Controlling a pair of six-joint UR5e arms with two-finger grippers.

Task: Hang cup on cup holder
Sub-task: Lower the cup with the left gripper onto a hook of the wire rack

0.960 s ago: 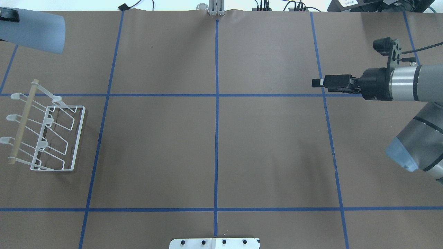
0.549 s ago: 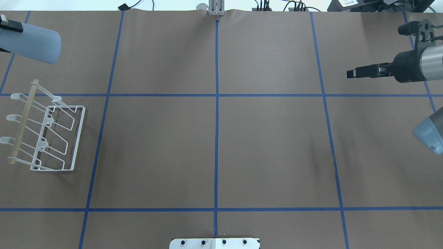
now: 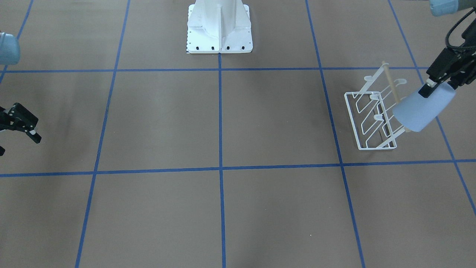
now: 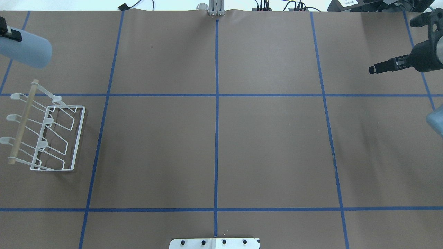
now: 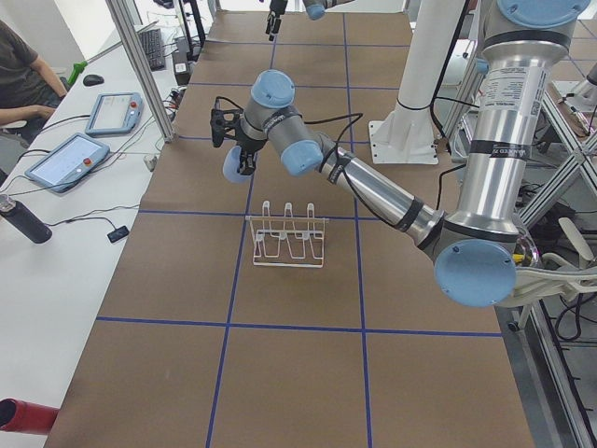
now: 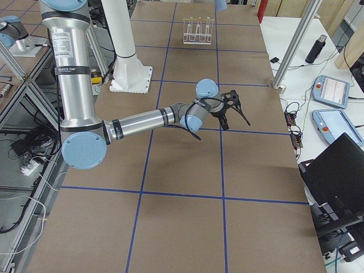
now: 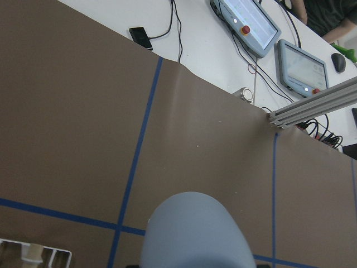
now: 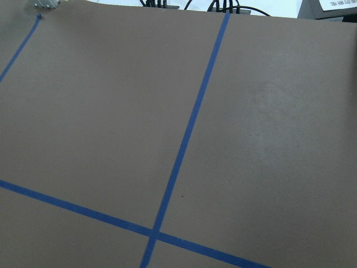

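My left gripper [image 3: 431, 92] is shut on the pale blue cup [image 3: 422, 107], which it holds tilted in the air with the wide rim pointing away from the fingers. In the overhead view the cup [image 4: 26, 52] hangs beyond the far end of the white wire cup holder [image 4: 46, 129], apart from it. The cup holder [image 3: 373, 117] stands upright on the table with bare pegs and its wooden rod on top. The left wrist view shows the cup [image 7: 192, 234] from behind. My right gripper [image 4: 373, 70] hovers open and empty near the table's right edge.
The white robot base [image 3: 219, 28] stands at the robot's side of the table, in the middle. Blue tape lines cross the brown table cover [image 4: 214, 138]. Tablets, cables and a bottle lie on a side bench [image 5: 65, 159] past the table's far edge, where a person sits.
My left gripper has carried the cup further to the left in the overhead view. The right arm has pulled back to the right, towards the table's edge.
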